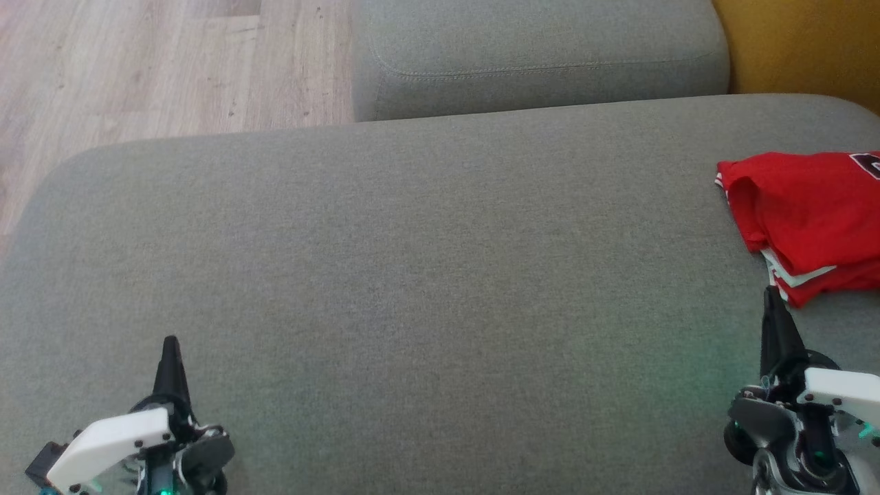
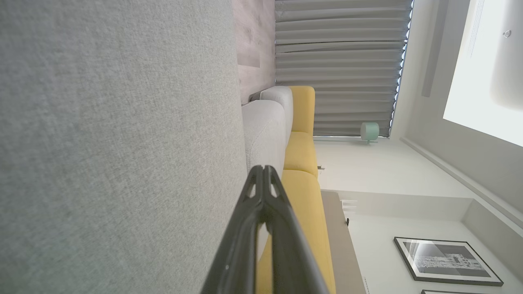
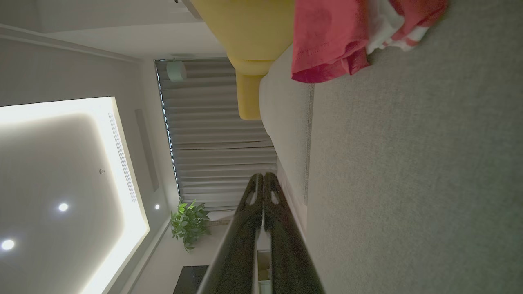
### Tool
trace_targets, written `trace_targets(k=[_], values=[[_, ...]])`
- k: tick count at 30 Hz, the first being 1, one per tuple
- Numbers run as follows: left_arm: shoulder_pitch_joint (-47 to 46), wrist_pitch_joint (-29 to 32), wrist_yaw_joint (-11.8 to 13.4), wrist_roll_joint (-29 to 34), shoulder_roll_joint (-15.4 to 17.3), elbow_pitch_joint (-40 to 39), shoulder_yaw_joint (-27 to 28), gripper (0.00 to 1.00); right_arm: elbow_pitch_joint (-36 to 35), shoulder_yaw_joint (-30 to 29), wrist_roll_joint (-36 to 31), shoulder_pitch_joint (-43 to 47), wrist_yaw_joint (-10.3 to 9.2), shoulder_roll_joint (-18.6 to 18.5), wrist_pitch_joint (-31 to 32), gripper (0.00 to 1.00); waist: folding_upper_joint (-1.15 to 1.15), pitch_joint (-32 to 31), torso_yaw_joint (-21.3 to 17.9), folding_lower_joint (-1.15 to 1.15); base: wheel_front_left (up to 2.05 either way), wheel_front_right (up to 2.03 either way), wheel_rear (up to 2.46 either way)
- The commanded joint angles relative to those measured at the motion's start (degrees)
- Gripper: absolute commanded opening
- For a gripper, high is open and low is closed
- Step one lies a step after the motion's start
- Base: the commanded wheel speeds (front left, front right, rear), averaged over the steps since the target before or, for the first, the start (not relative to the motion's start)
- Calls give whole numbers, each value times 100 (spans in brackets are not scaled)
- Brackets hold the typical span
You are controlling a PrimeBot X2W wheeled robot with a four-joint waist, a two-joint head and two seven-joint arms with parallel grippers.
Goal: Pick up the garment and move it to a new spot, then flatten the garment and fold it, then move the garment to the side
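The garment (image 1: 804,213) is a red jersey with white trim, lying folded at the right edge of the grey sofa seat (image 1: 412,275). In the right wrist view the garment (image 3: 339,36) shows ahead of the fingers. My right gripper (image 1: 773,295) is shut and empty at the lower right, its tip just short of the garment's near corner. In its own view the right gripper (image 3: 263,176) has both fingers pressed together. My left gripper (image 1: 170,342) is shut and empty at the lower left, far from the garment. The left gripper (image 2: 263,168) points along the seat.
A grey cushion (image 1: 536,55) lies behind the seat, with a yellow cushion (image 1: 804,41) at the back right. Wooden floor (image 1: 137,69) lies beyond the seat's left edge. Curtains (image 2: 339,61) and a framed picture (image 2: 445,261) show in the room behind.
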Motion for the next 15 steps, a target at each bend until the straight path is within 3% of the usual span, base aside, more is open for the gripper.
trace_targets(k=[1,15], values=[[-285,22,-40,-5,60,-161,225,0,-179,98,21,-269,40,-89,63,0,0,-1,0,0,0,0,0],[-287,48,-40,22,37,-160,258,0,-177,66,-5,-272,40,-66,88,0,0,-1,0,0,0,0,0]])
